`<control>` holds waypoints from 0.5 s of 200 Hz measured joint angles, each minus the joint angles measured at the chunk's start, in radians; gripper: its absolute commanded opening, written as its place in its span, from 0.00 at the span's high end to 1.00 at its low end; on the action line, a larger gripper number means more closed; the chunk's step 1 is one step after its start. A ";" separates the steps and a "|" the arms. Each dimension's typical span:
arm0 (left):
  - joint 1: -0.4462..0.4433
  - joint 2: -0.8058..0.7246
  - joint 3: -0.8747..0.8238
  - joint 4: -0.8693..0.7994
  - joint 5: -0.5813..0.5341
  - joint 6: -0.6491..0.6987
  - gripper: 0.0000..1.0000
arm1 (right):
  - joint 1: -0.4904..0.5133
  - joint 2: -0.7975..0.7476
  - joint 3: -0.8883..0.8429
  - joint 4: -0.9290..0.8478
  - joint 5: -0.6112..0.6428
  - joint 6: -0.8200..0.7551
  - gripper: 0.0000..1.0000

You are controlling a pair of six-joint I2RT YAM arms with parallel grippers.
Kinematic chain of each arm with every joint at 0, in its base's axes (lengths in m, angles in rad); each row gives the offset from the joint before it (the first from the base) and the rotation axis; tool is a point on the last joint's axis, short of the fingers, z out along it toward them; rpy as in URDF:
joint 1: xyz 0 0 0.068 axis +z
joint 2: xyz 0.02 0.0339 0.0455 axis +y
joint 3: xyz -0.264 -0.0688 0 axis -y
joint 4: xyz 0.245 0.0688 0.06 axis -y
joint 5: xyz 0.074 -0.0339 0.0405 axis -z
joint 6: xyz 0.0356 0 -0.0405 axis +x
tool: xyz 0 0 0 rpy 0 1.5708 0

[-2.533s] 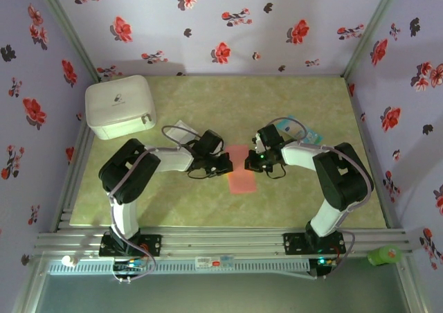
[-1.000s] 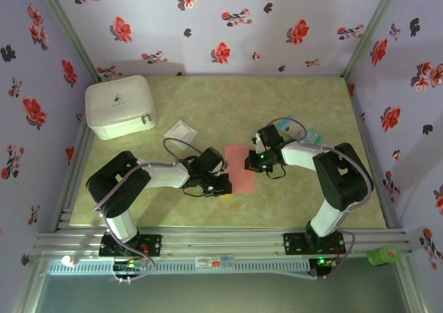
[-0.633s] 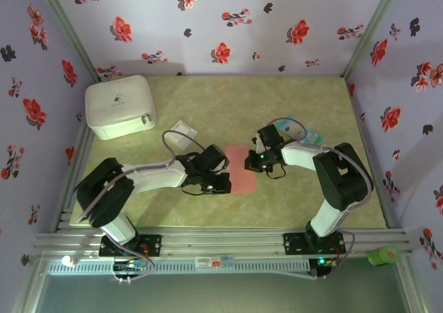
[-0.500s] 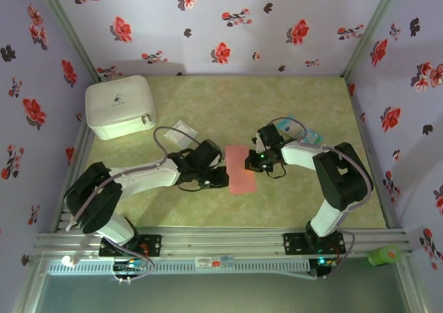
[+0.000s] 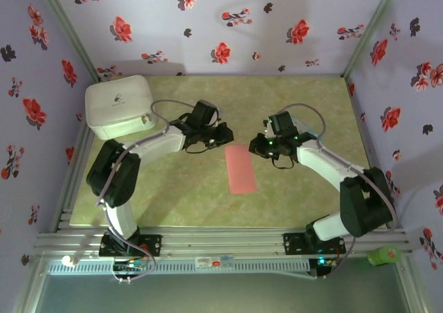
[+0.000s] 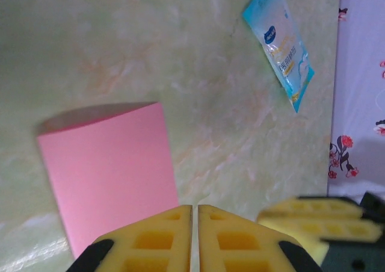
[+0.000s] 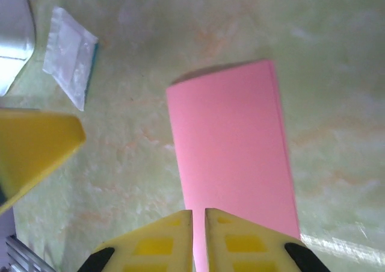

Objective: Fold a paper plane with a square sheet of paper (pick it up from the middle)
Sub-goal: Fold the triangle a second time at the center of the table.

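The pink paper point(image 5: 240, 169) lay flat mid-worktop point(image 5: 173, 202), its long axis running from near edge to far edge. The left hand point(image 6: 195, 209) and right hand point(image 7: 198, 212) hung over its far end, both slightly open and empty. The right looked slightly nearer.

Near edge of pink paper point(image 7: 231, 157) hidden behind right gripper point(image 7: 198, 213); white box point(image 7: 12, 31), up-left of paper, cut off at frame edge.
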State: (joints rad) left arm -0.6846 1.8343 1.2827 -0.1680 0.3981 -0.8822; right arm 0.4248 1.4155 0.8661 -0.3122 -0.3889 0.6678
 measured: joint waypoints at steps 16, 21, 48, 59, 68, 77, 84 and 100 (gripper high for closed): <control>0.002 0.055 0.024 -0.002 0.023 0.005 0.89 | -0.002 -0.034 -0.070 -0.001 0.000 0.042 0.84; 0.003 0.070 0.027 -0.002 0.027 0.006 0.89 | -0.002 -0.039 -0.091 0.000 -0.001 0.051 0.84; 0.009 0.140 0.027 -0.006 0.044 0.006 0.89 | -0.002 -0.051 -0.179 0.000 -0.013 0.090 0.84; 0.014 0.155 0.026 -0.004 0.049 0.006 0.89 | -0.002 -0.051 -0.201 0.000 -0.024 0.101 0.84; 0.019 0.163 0.024 -0.001 0.051 0.006 0.89 | -0.002 -0.051 -0.213 0.004 -0.035 0.104 0.84; 0.024 0.166 0.022 0.004 0.053 0.006 0.90 | -0.002 -0.051 -0.220 0.008 -0.046 0.108 0.84; 0.029 0.167 0.019 0.014 0.056 0.006 0.89 | -0.002 -0.050 -0.224 0.011 -0.056 0.111 0.84; 0.040 0.173 0.008 0.045 0.066 0.003 0.89 | -0.002 -0.042 -0.226 0.026 -0.077 0.112 0.83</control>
State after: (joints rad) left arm -0.6449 2.0075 1.2911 -0.1234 0.4641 -0.8795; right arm 0.4232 1.3731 0.6399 -0.2863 -0.4656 0.7799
